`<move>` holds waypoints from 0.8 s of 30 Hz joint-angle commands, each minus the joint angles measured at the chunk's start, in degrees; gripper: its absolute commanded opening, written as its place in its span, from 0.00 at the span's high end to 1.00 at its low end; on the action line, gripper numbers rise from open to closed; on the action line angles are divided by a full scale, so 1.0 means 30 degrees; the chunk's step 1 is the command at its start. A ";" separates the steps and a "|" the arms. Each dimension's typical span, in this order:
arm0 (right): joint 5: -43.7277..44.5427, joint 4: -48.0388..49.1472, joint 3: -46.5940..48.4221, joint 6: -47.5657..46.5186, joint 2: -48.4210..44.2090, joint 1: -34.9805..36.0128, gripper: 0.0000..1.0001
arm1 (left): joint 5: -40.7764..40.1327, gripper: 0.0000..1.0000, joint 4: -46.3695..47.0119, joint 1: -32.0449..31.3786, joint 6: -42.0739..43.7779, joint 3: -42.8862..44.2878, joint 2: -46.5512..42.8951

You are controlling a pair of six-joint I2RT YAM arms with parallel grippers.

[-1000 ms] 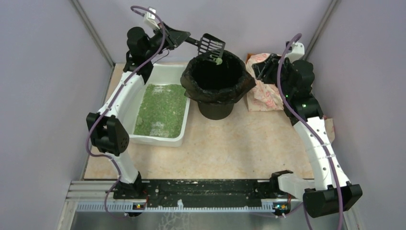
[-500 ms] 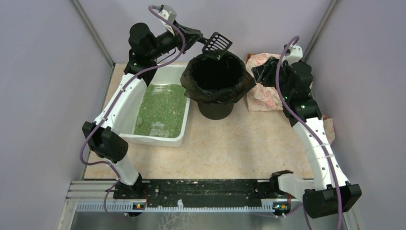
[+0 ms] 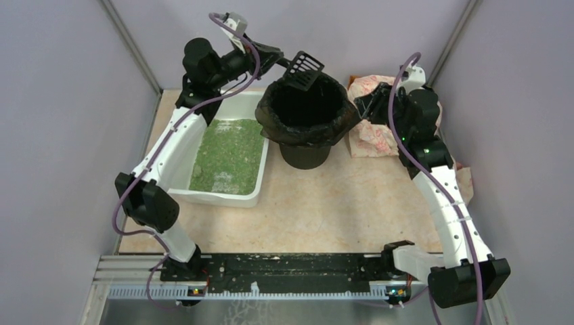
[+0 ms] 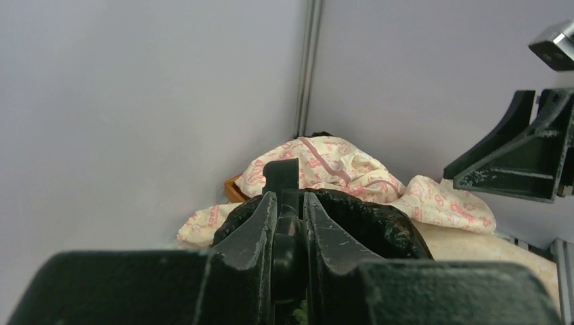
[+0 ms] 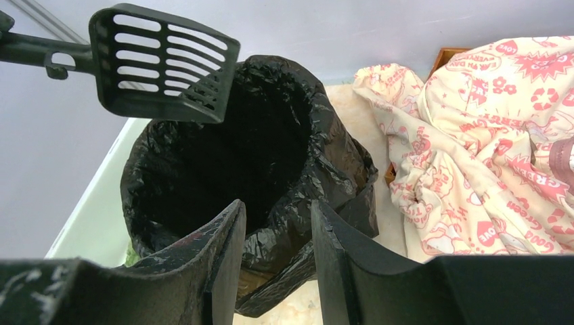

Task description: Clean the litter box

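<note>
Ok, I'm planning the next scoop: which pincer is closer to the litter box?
Left. The left pincer, shut on the scoop, hovers raised by the far right corner of the litter box; the right pincer is across the bin from it.

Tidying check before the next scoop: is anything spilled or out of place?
No spilled litter shows on the beige table. Only oddity: a crumpled cream pink-printed cloth heaped beside the round black-bagged bin, back right.
</note>
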 commanded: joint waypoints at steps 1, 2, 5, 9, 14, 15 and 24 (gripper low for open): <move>-0.0154 0.0901 -0.0060 0.0248 -0.0396 -0.0228 0.59 | -0.3336 1.00 0.2612 0.1269 -0.4381 -0.1241 -0.1745; -0.0141 0.0901 -0.0093 0.0262 -0.0440 -0.0234 0.59 | -0.3624 1.00 0.4311 0.2100 -0.6668 -0.2930 -0.2340; -0.0099 0.0835 -0.0262 0.0263 -0.0498 -0.0239 0.59 | -0.3431 1.00 1.0680 0.5687 -1.5051 -0.6655 -0.3301; -0.0376 0.1066 -0.0551 0.0405 -0.0397 -0.0251 0.59 | -0.3421 1.00 1.5254 0.8581 -2.0399 -0.9717 -0.3577; -0.0382 0.1124 -0.0498 0.0440 -0.0275 -0.0239 0.59 | -0.5700 1.00 1.0544 1.0516 -1.8181 -1.2767 -0.6643; -0.0375 0.1105 -0.0536 0.0439 -0.0275 -0.0247 0.59 | -0.6201 1.00 0.9942 1.0829 -1.7858 -1.3518 -0.7299; -0.0560 0.1364 -0.0748 0.0498 0.0076 -0.0245 0.59 | -0.7768 1.00 0.4267 1.1870 -1.5730 -1.7289 -1.0473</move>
